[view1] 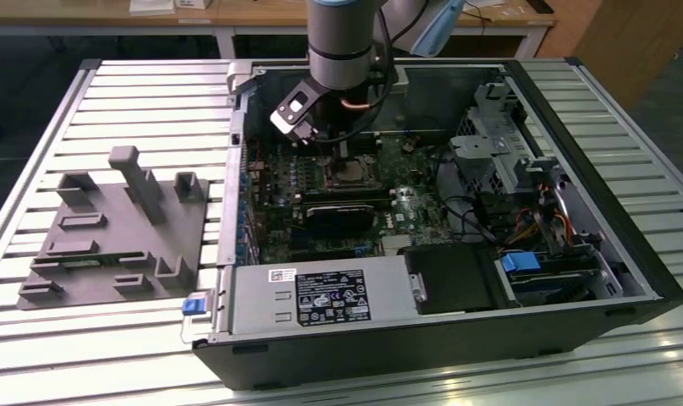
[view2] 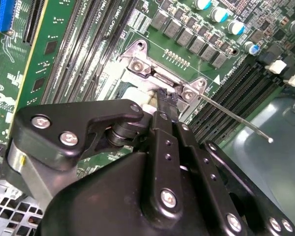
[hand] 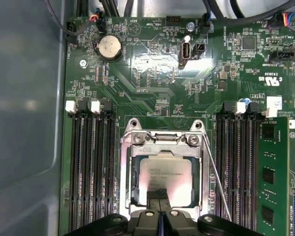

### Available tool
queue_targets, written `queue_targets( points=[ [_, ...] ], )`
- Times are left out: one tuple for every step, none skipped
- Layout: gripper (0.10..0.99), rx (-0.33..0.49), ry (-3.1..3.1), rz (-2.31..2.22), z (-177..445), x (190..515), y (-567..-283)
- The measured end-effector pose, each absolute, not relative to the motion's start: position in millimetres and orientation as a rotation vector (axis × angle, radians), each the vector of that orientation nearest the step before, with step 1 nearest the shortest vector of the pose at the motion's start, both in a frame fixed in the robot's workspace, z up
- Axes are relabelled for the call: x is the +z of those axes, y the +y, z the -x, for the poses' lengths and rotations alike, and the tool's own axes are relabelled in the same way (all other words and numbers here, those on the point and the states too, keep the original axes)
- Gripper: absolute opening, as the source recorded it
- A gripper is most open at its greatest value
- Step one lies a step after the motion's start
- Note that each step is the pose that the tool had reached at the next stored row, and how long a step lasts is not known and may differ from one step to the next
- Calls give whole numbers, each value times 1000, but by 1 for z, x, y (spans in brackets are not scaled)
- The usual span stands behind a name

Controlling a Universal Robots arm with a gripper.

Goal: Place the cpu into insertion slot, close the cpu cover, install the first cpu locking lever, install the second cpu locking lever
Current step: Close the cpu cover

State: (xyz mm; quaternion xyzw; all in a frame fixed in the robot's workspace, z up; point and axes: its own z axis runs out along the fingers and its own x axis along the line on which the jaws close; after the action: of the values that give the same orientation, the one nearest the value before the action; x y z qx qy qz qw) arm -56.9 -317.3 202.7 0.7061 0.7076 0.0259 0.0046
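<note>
The cpu (hand: 164,172), a flat silver-grey square, lies in its socket on the green motherboard (hand: 152,73). The cpu cover (hand: 129,167), a silvery frame, lies down around it. My gripper (hand: 160,195) is shut with nothing in it. Its black fingertips (view2: 164,98) rest at the cover's edge, against the chip's near side. One thin wire locking lever (hand: 216,172) stands loose beside the socket; in the second wrist view the lever's free end (view2: 269,140) sticks out over the memory slots. In the exterior view my gripper (view1: 344,155) hangs straight over the socket (view1: 348,175) inside the open computer case.
Black memory slots (hand: 91,167) flank the socket on both sides. A black rectangular block (view1: 341,216), the power supply (view1: 318,296), cables (view1: 476,216) and the drive cage (view1: 493,144) crowd the case. A grey fixture (view1: 115,228) sits on the slatted table at the exterior view's left.
</note>
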Motion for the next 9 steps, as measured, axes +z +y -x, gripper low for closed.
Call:
queue_targets(
  points=[
    [114, 81, 2217, -2212, 57, 204, -317],
    [114, 81, 2217, -2212, 57, 205, -317],
    [114, 81, 2217, -2212, 57, 205, -317],
    [114, 81, 2217, -2212, 57, 205, -317],
    [114, 81, 2217, -2212, 56, 205, -317],
    [114, 81, 2217, -2212, 54, 205, -317],
    [114, 80, 2217, -2212, 52, 206, -317],
    [114, 80, 2217, -2213, 49, 205, -317],
    [114, 80, 2217, -2213, 47, 205, -317]
  ],
)
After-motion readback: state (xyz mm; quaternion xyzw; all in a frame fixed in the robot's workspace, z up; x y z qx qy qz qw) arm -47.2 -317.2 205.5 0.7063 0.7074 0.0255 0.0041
